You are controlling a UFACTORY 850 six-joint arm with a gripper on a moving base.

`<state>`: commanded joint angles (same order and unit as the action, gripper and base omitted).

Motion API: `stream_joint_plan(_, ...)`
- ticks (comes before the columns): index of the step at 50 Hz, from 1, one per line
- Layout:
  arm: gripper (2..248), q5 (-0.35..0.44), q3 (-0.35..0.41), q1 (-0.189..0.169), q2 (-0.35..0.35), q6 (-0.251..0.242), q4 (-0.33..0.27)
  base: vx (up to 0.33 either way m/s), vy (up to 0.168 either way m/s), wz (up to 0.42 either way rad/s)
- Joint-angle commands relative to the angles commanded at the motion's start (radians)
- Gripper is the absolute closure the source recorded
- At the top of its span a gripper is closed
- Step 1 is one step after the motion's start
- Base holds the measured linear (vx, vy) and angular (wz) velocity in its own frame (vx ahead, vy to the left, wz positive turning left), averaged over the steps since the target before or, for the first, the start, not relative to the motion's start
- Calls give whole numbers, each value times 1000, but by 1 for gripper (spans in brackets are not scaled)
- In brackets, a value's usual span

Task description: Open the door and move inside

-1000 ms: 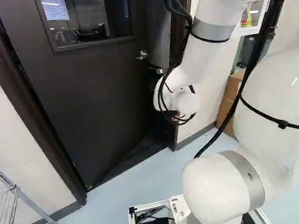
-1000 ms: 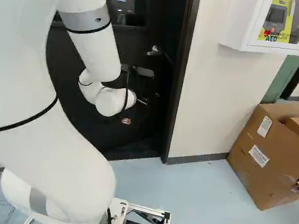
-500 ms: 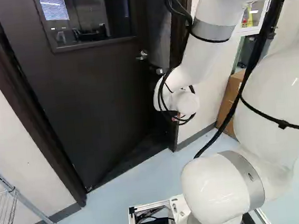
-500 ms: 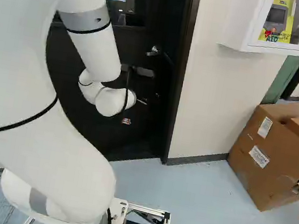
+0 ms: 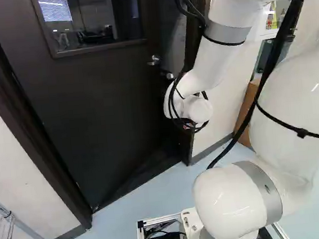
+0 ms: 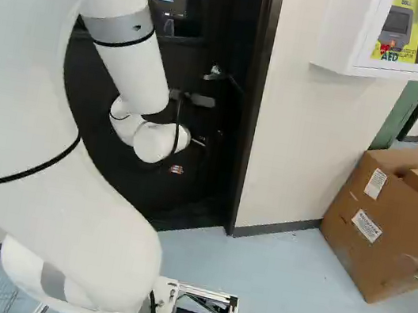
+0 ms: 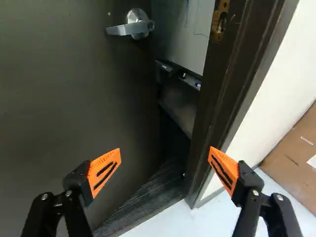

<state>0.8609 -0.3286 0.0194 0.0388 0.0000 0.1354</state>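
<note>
One dark door (image 5: 97, 114) partly open, the gripper (image 6: 176, 169) wide apart and holding nothing

The door stands away from its frame (image 7: 222, 89), with a gap between them. It has one lever handle (image 7: 131, 29) and one window (image 5: 90, 19). In the wrist view, the two orange pads (image 7: 104, 170) are spread wide, with nothing gripped between them; whether they touch the door, I cannot tell. Farther out are one wire shelf (image 5: 9, 217), one white wall cabinet (image 6: 338, 30) and one cardboard box (image 6: 386, 226), which stands on the floor (image 6: 274, 296).
</note>
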Motion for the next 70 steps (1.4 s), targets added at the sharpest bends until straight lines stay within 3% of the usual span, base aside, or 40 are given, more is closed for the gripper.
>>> stream_joint_plan(70, 3, 0, 0, 0, 0, 0, 0, 101, 69, -16)
